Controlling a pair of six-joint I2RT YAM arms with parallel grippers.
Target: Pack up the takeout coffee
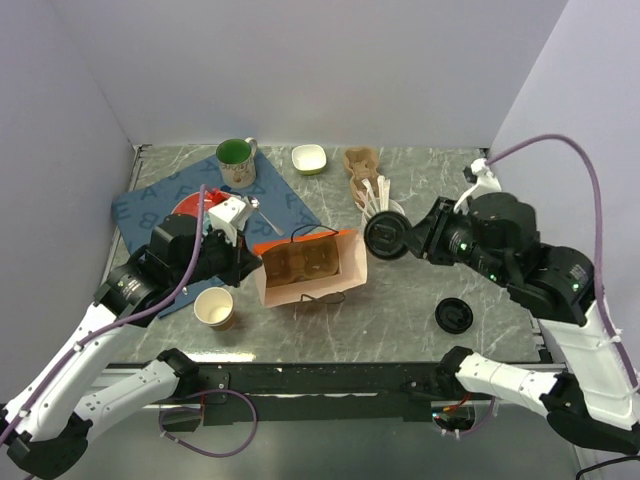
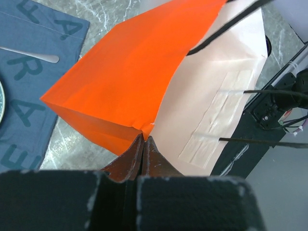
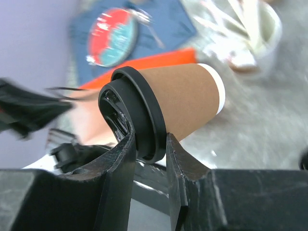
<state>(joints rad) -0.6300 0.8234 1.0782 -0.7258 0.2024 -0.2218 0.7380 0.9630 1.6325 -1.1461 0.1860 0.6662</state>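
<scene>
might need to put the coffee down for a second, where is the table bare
Bare marble lies between the orange paper bag and the loose round black plastic lid, and in the back right corner beyond the white cup of plastic cutlery. The left is crowded: blue fabric placemat, red round plate, lidless tan paper cup.

A grey-green marbled surface [image 1: 400, 300] is boxed in by three plain, pale lavender walls: a back wall [image 1: 320, 70] along its far edge, and a left wall [image 1: 50, 150] and a right wall [image 1: 590, 90] rising from its side edges. A black rail [image 1: 330, 378] runs along the near edge. The light is soft and even, with faint shadows.
</scene>
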